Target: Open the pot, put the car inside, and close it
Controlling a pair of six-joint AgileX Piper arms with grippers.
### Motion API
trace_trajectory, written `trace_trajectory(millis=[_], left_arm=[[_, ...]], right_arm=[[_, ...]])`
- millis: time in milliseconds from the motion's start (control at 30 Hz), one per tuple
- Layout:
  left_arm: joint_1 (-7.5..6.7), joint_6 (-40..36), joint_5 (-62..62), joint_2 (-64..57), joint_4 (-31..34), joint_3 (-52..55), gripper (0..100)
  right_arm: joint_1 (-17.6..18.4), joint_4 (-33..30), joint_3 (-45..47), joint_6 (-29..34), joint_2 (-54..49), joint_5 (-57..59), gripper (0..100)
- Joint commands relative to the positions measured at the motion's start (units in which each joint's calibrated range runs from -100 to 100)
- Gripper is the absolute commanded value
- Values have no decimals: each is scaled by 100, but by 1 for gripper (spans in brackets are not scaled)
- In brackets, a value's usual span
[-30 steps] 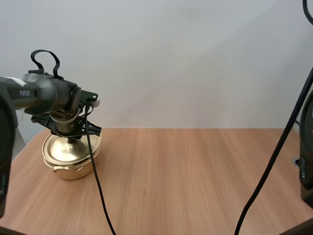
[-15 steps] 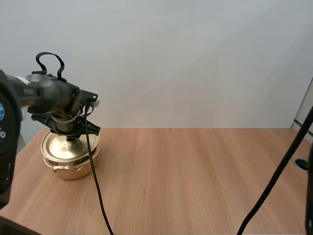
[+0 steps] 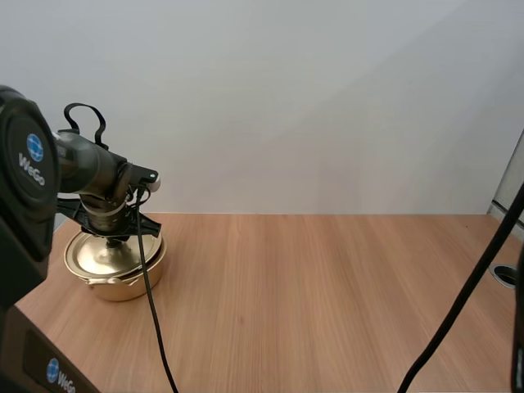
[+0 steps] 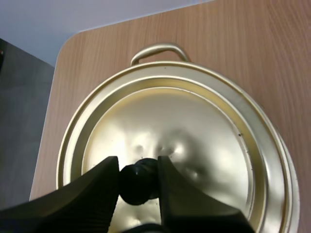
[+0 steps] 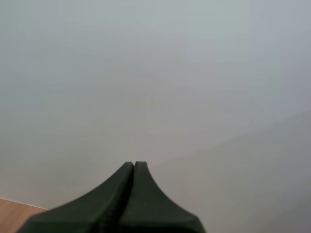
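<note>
Cannot see into the pot (image 3: 123, 285), hidden under its askew lid (image 4: 194, 126). Cannot see the sides of the knob (image 4: 136, 187), pinched in the left gripper (image 4: 137, 163).

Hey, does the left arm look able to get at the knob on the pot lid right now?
Likely yes: the left gripper sits over the lid, its fingers pinching the knob with nothing in between.

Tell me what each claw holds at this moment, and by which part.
The left claw pinches the round gold metal lid by its black knob. The right claw is shut on nothing.
</note>
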Motion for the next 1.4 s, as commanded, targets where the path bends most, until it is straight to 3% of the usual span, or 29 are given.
trace_trajectory(millis=[0, 167, 433, 1233, 1300, 1367], left_arm=[[0, 31, -10, 1, -35, 4, 0], [0, 66, -10, 1, -117, 4, 0], [0, 1029, 192, 1, -1359, 4, 0], [31, 909, 382, 601, -1265, 4, 0], [31, 909, 177, 561, -1254, 4, 6], [31, 909, 67, 515, -1172, 4, 21]], right_arm=[[0, 32, 1, -2, -6, 0, 0], [0, 61, 1, -2, -6, 0, 0], [0, 61, 1, -2, -6, 0, 0], [0, 61, 1, -2, -6, 0, 0], [0, 61, 1, -2, -6, 0, 0], [0, 61, 1, -2, -6, 0, 0]])
